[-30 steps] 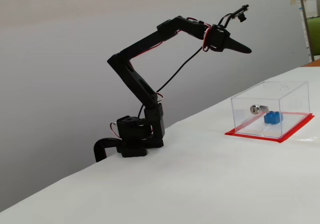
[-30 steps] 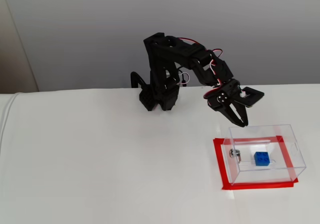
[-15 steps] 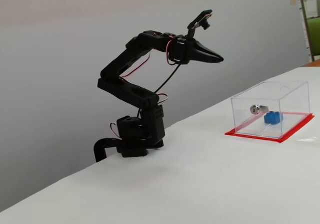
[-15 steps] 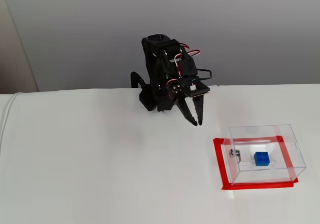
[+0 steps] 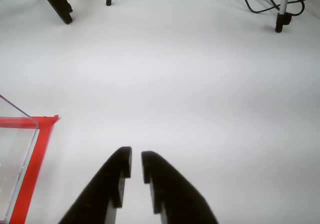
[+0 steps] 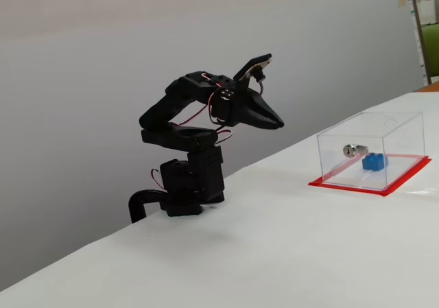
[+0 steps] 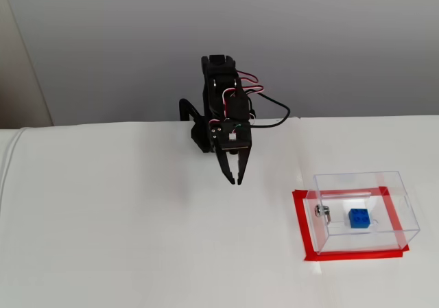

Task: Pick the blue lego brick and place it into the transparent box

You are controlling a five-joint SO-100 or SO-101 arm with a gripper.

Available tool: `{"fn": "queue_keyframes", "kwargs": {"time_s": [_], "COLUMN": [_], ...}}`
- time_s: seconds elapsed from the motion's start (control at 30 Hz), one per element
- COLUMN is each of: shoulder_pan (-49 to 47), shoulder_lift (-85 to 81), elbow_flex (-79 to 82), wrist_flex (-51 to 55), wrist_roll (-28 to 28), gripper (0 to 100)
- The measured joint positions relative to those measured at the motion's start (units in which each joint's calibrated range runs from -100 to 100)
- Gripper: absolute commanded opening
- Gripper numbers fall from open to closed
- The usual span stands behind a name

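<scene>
Blue lego brick (image 7: pixel 359 217) lies inside transparent box (image 7: pixel 384 182), on red base beside silver lock (image 7: pixel 322 212); placement judged already done. Gripper (image 7: pixel 234 178) empty, fingers nearly together with narrow slit between them in wrist view (image 5: pixel 136 162). Gripper well apart from box, hanging over bare worktop (image 7: pixel 123 232) with arm folded near base. In this fixed view box lies right of and below gripper; wrist view shows only box corner at left edge.

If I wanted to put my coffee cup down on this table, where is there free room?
Nearly everywhere. The white table is bare across its whole left and front in a fixed view, and between the gripper and the transparent box. Only the right side is taken, by the box with the blue lego brick inside, and the back edge by the arm's base.
</scene>
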Motion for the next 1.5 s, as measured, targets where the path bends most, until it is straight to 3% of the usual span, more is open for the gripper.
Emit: {"fn": "queue_keyframes", "kwargs": {"time_s": [0.43,0.6,0.83,1.27,1.5], "shoulder_pan": [2.88,5.34,11.00,10.58,10.47], "shoulder_lift": [-15.73,-15.81,-15.90,-15.90,-15.90], "elbow_flex": [26.83,31.86,32.30,32.30,32.39], "wrist_flex": [-4.28,-13.97,-15.51,1.11,2.74], "wrist_roll": [0.20,0.59,0.49,2.10,3.96], "gripper": [2,2,2,2,2]}}
